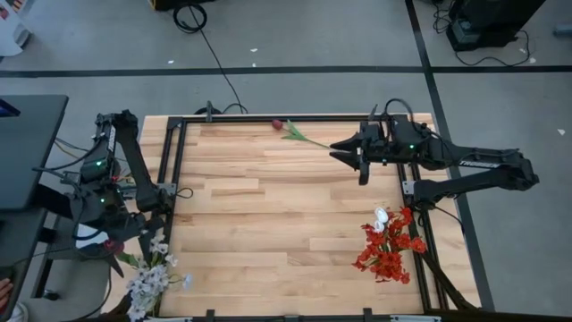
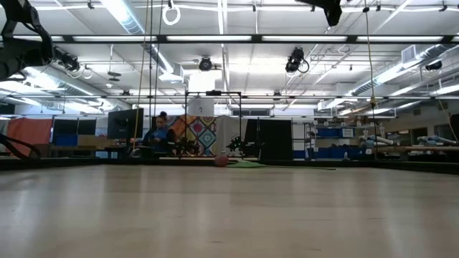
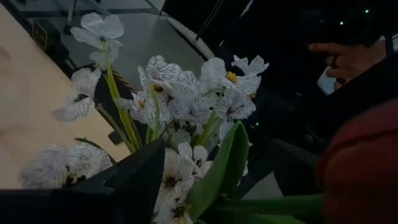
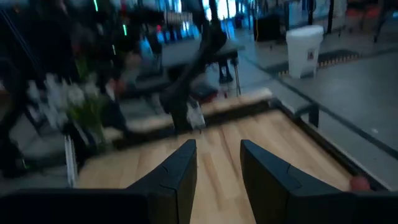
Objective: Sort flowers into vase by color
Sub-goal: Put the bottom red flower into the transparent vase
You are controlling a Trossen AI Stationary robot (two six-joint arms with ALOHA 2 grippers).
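From above, your left arm is folded at the table's (image 1: 268,224) left edge; the left hand (image 1: 109,246) sits just off the near-left corner, beside a bunch of white flowers (image 1: 147,279) standing there; a dark maroon bud (image 1: 113,244) shows at that hand, though whether the hand grips it you cannot tell. In the left wrist view the white blooms (image 3: 186,106) on green stems fill the middle, just past one dark finger (image 3: 134,183), with a broad green leaf (image 3: 217,171) beside it; a person's hand (image 3: 345,57) shows beyond the flowers, and the red bud looms close at the right edge.

Moving right, a single maroon tulip (image 1: 278,124) lies on the table near the far edge, its green stem (image 1: 304,137) trailing toward the right arm; in the low view it shows as a small reddish bud (image 2: 221,160) far across the wood, with a seated person (image 2: 156,134) in the room behind.

Further right, your right hand (image 1: 344,150) reaches in from the right side toward that stem's end, apart from it; in the right wrist view its fingers (image 4: 177,171) stand parted with only bare table between them, grasping nothing.

At the near-right corner a cluster of red flowers (image 1: 386,250) stands, with one white tulip (image 1: 382,216) at its far edge.
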